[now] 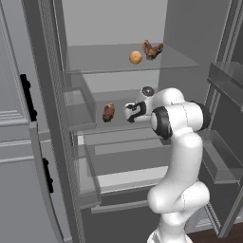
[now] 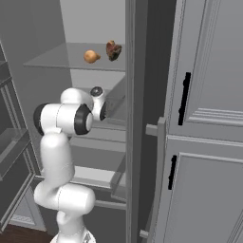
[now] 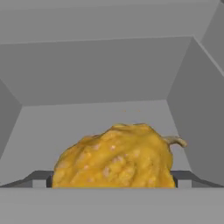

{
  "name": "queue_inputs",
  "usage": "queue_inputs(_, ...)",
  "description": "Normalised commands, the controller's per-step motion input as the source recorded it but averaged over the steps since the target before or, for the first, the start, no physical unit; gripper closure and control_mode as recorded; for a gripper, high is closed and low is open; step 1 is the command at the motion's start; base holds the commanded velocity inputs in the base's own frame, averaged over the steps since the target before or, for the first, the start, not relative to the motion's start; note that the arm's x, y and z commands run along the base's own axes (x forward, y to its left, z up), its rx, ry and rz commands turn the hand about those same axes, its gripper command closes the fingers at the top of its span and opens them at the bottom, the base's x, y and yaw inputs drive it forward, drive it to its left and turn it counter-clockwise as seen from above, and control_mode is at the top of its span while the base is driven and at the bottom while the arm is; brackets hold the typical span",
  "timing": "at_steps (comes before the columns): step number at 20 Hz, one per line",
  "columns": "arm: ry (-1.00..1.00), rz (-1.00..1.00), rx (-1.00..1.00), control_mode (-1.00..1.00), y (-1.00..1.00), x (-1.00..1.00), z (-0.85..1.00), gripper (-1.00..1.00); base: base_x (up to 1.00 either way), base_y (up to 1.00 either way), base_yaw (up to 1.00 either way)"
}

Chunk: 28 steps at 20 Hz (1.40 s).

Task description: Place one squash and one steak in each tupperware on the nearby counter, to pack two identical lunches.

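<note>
No lettering, label, brand, number or sign can be read anywhere in these views. The grey shelves (image 1: 118, 59), the cabinet doors (image 2: 209, 95) with their black handles and the white arm (image 1: 180, 142) are all plain, unmarked surfaces.

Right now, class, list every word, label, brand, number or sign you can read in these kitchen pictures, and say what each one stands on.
None: no readable text in any view.
Orange squash and steak on the upper shelf: no labels.
Second steak on the shelf below: none.
Yellow squash in the hand view: bare, warty skin.
Cabinet doors: plain panels with black handles.
</note>
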Motion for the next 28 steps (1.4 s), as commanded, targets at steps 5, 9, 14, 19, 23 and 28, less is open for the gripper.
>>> queue_inputs(5,0.03,-0.03,0.0,-1.0,0.0,0.19,-0.3,-1.0,0.0,0.0,0.0)
queue_inputs(9,0.16,-0.07,-0.01,-1.0,0.0,-0.01,-0.7,1.0,0.0,0.0,0.0)
queue_inputs(14,0.1,-0.07,0.0,-1.0,0.0,-0.23,-0.6,1.0,0.0,0.0,0.0)
queue_inputs(19,-0.02,-0.06,-0.03,-1.0,0.0,-0.97,-0.73,1.0,0.0,0.0,0.0)
queue_inputs(23,-0.01,-0.03,0.01,-1.0,0.0,-1.0,-0.2,1.0,0.0,0.0,0.0)
queue_inputs(28,-0.03,0.0,0.05,-1.0,0.0,-1.0,0.38,1.0,0.0,0.0,0.0)
